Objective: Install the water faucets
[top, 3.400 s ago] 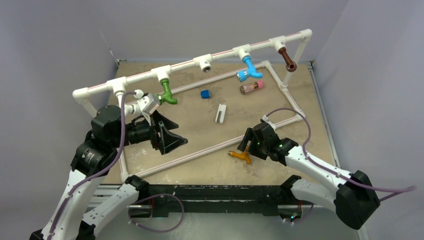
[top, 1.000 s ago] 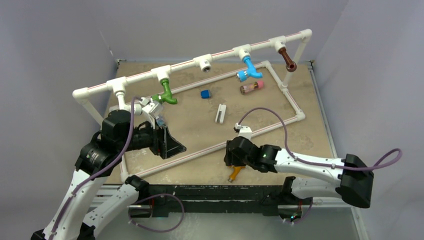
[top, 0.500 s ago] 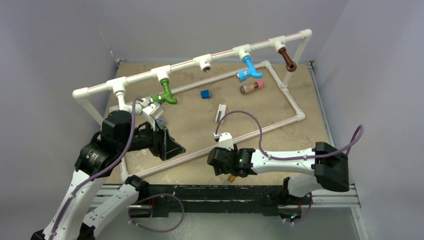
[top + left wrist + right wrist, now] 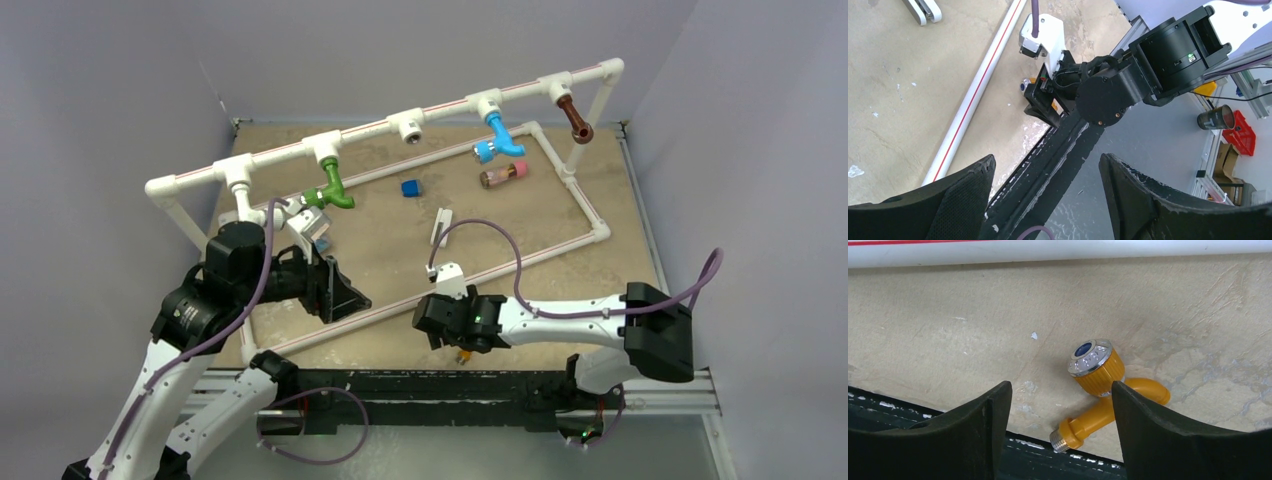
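The right gripper [image 4: 1058, 392] was open over the orange faucet [image 4: 1096, 371] on the table [image 4: 923, 315]. The left gripper [image 4: 1047, 167] was open and empty.

No writing, number or brand can be read in any view. The silver ring [image 4: 1091, 359] on the orange faucet [image 4: 1100, 380] carries small raised marks, too small to make out. The red line along the white pipe [image 4: 1048, 249] is a thin stripe with no legible lettering. The dark can [image 4: 1215, 118] in the left wrist view shows no readable label.
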